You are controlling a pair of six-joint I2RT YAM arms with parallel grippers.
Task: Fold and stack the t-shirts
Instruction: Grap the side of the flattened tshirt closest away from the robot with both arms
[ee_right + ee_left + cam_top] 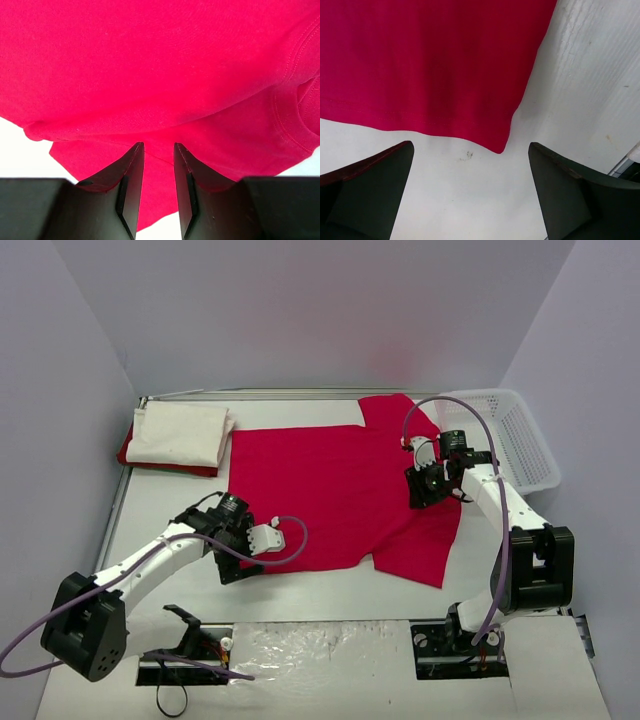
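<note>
Left hand (470, 148): spread wide, empty, poised at the hem corner (497, 139).
Right hand (159, 150): fingers nearly together over red cloth; whether it pinched anything was unclear.
Red t-shirt (310, 490): flat on the counter (330, 590), centre frame; soft, light, limp; grasp at hem corners.
White t-shirt (180, 435): folded, upper left.

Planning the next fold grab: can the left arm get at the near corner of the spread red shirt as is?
Probably yes. The left pincer stands wide open, and the red t-shirt's corner lies flat just ahead of it, with only bare table around.
</note>
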